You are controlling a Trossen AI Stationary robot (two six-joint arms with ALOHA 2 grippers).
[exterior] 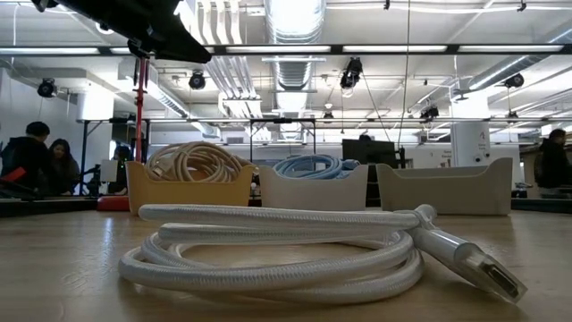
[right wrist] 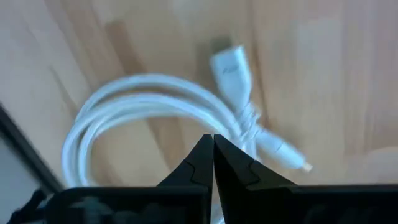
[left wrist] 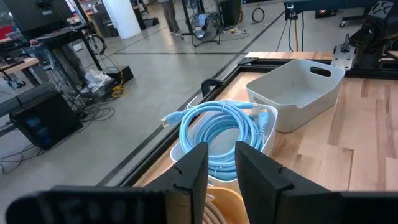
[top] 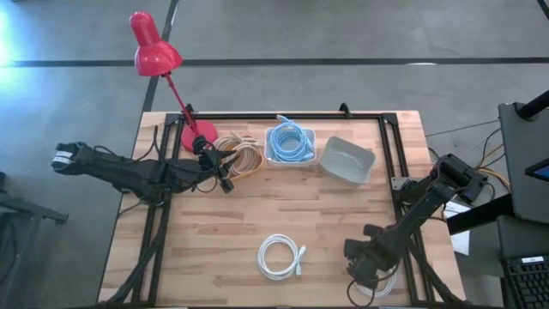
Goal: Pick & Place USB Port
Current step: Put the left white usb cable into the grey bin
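A white cable point(top: 281, 257) lies coiled near the surface's front edge, untouched. The right hand point(top: 358, 273), fingers pressed together and empty, hovers at the front right corner over a second white coil point(right wrist: 155, 118). The left hand point(top: 225, 182), narrowly open, hangs over the tan bin point(top: 243, 157) near the back edge. Risk: closed fingers descending would push the coil off the edge rather than grasp it.
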